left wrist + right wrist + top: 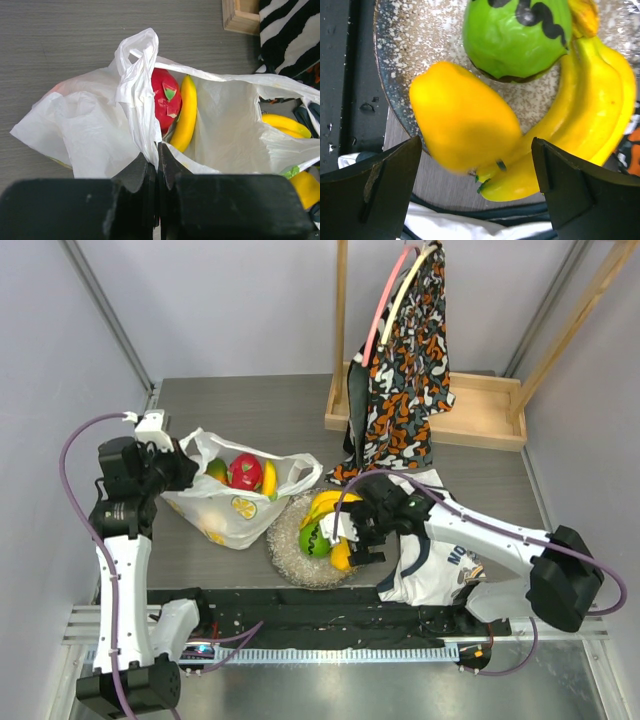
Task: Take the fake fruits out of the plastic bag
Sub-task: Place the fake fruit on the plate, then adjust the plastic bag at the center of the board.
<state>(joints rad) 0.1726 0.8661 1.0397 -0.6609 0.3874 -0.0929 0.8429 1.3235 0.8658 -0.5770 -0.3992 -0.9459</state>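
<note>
At the near-right rim of the plate (295,568), that yellow pepper (465,117) could roll off with your right gripper (476,165) spread apart above it, while your left gripper (157,160) is clamped on the plastic bag (90,135).

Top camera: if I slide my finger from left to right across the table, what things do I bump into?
Left gripper pinching the bag → plastic bag → speckled plate → white jersey.
</note>
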